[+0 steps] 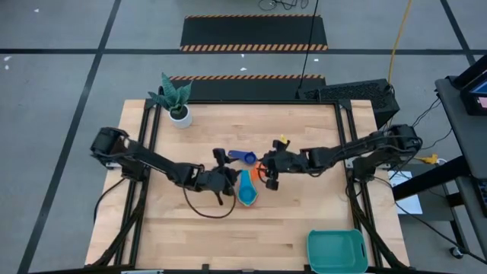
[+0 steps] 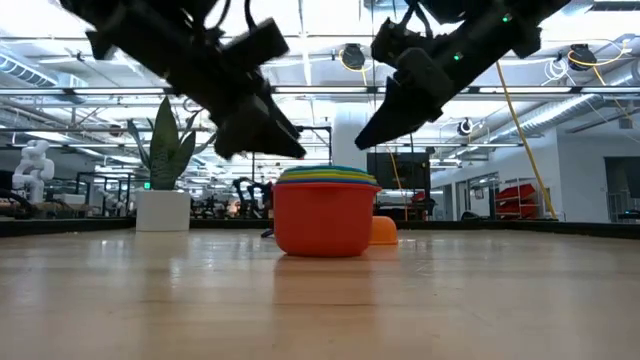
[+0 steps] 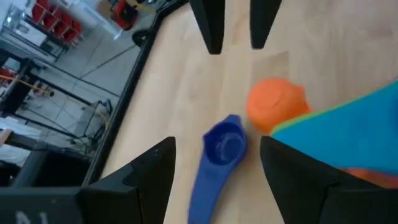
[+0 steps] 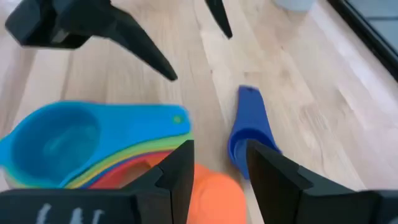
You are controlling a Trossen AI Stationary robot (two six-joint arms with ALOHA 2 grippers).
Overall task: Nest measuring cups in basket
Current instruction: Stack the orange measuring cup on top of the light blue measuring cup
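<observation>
A: Where does the blue cup (image 1: 245, 157) lie?
B: Loose on the table (image 1: 304, 221), just beside the nested stack (image 1: 247, 188) and the upturned orange cup (image 3: 275, 104), handle running away from the right gripper (image 1: 271, 176).
A: And the fingers?
B: Both spread, holding nothing. The left gripper (image 1: 222, 176) looks nearer; the basket (image 1: 337, 252) sits well apart

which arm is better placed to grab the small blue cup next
Probably left: the small blue plastic measuring cup lies between the open left tool fingers in its wrist view. The right tool sits over the orange plastic cup instead.
</observation>
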